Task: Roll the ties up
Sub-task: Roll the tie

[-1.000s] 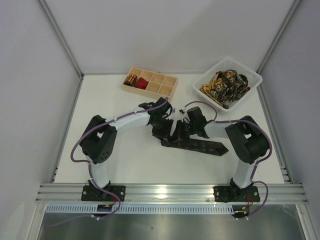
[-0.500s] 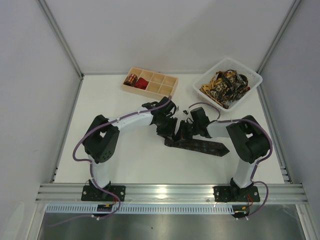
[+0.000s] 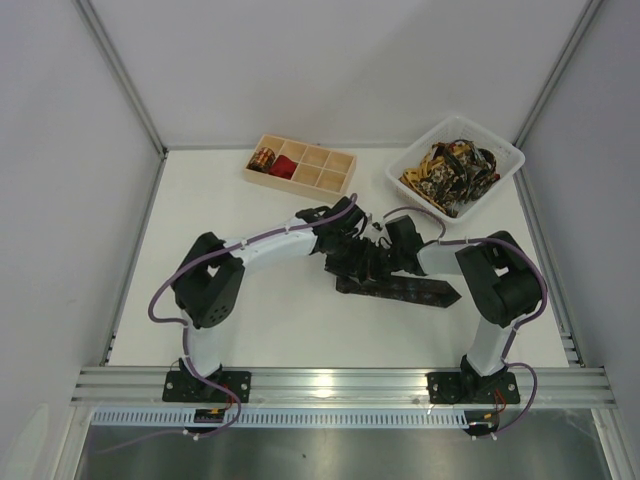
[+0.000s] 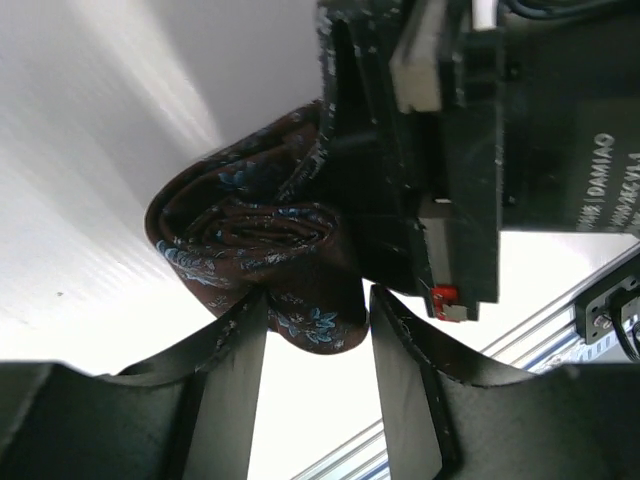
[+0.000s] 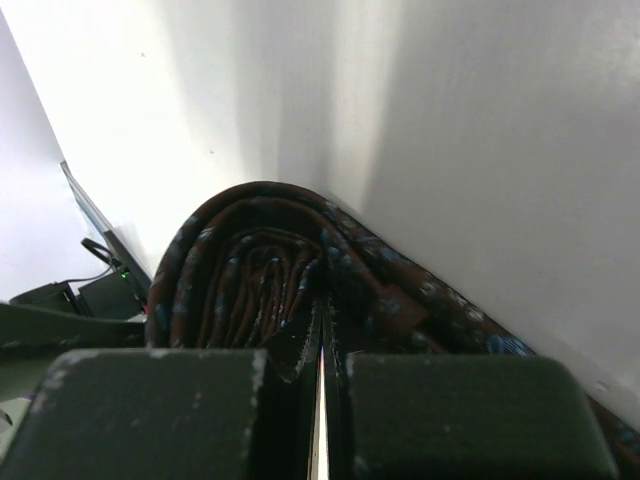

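Dark brown tie point(image 3: 405, 291), part-rolled, lying right of ctr on the desk point(image 3: 250, 310), btw. the two claws.

(a) Top view. The tie's unrolled length lies flat, long axis approx. left–right, pointed end toward the right arm's side. The rolled end sits at the left of that strip, under both wrists.

(b) Right wrist view. The right claw point(image 5: 322, 345) is shut and pressed against the tie beside the coil point(image 5: 245, 275), i.e. it doesn't serve as spindle; the outer wraps arch beside its tips.

(c) Left wrist view. The left claw point(image 4: 310, 318) is about half spread, w/ fingers flanking the coil's lower lobe from outside. A sliver of gap shows on one side, so it is judged not clamped.

Key relation: the coil lies directly ahead of the left claw's tips and beside the right claw's tips, and the free length leads off rightward. Both arms are equally near, but only the left has the coil between its fingers. Further rolling would need to advance along the long axis toward the pointed end. The coil looks loose and lopsided, so it may slump if unsupported.

Far edge: a wooden compartment tray point(image 3: 318, 160) holds a patterned coil point(image 3: 263, 158) and a red coil point(image 3: 285, 166). A white basket point(image 3: 492, 135) holds gold-and-black ties point(image 3: 450, 168), unrolled. Progress is judged early-to-mid.
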